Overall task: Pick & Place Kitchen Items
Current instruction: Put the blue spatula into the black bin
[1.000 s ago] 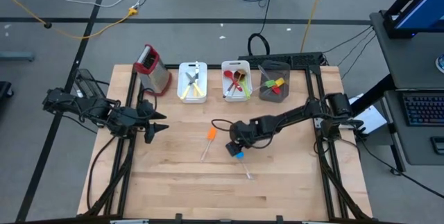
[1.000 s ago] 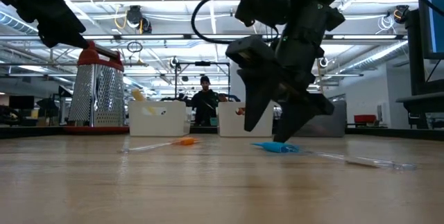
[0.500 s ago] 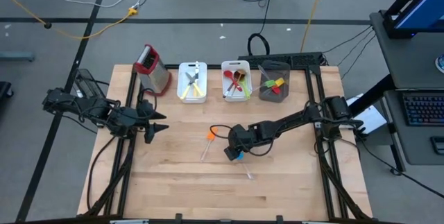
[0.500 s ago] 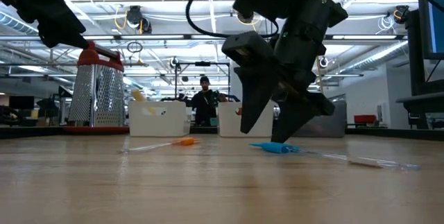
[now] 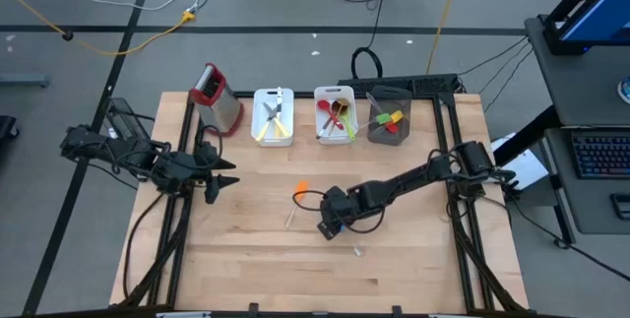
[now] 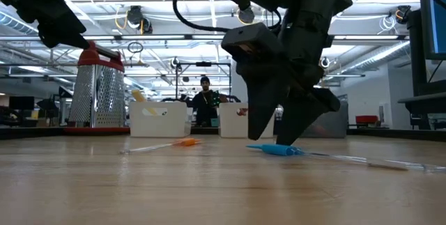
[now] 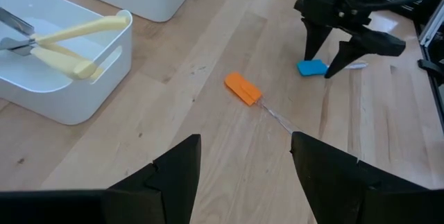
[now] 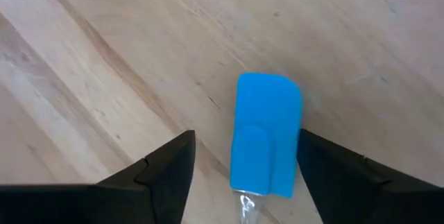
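Observation:
A blue spatula lies flat on the table, its blue head toward the left and its clear handle running right and nearer. My right gripper is open and points down just above the head, one finger on each side, touching nothing; it also shows in the low view and the high view. An orange spatula lies flat a little farther left. My left gripper is open and empty at the table's left edge.
At the far edge stand a metal grater with a red top, two white bins holding utensils, and a grey cup with more. A person stands in the room behind. Bare wood lies along the near side.
My right gripper has gone toward the table's near edge and a little right, coming over the blue spatula's head with its fingers still open. The blue spatula has shifted a little nearer and to the right; the orange one has stayed where it was.

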Robot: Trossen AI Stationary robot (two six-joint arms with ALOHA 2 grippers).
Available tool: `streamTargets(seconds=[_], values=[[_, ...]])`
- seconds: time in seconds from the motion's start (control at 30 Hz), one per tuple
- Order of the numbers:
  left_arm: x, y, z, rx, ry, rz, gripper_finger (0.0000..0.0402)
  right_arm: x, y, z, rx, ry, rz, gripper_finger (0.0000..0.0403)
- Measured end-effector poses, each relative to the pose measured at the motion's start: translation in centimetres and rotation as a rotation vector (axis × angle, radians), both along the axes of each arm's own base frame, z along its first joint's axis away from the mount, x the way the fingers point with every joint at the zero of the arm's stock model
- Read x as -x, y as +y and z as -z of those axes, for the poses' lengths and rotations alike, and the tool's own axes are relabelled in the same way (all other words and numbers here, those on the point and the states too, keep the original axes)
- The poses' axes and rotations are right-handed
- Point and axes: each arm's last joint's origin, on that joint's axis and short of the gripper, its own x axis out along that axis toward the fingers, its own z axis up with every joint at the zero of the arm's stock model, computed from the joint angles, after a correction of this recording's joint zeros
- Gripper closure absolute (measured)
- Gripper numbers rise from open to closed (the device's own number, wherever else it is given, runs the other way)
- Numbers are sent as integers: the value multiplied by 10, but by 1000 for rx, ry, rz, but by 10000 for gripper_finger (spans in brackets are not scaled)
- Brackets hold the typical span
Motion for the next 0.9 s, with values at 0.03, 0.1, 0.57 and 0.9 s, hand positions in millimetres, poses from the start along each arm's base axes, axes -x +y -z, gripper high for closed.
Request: streamTargets(seconds=[0.03,0.1,0.57,0.9], values=[[0,0,0,0,0,0,172,0,1,3,17,4,-1,165],[0,0,0,0,0,0,172,1,4,9,64,12,-3,175],[0,0,0,9,-2,-7,172,13,-1,12,268,108,9,259],[0,0,0,9,-2,-7,172,13,-7,12,278,121,15,277]])
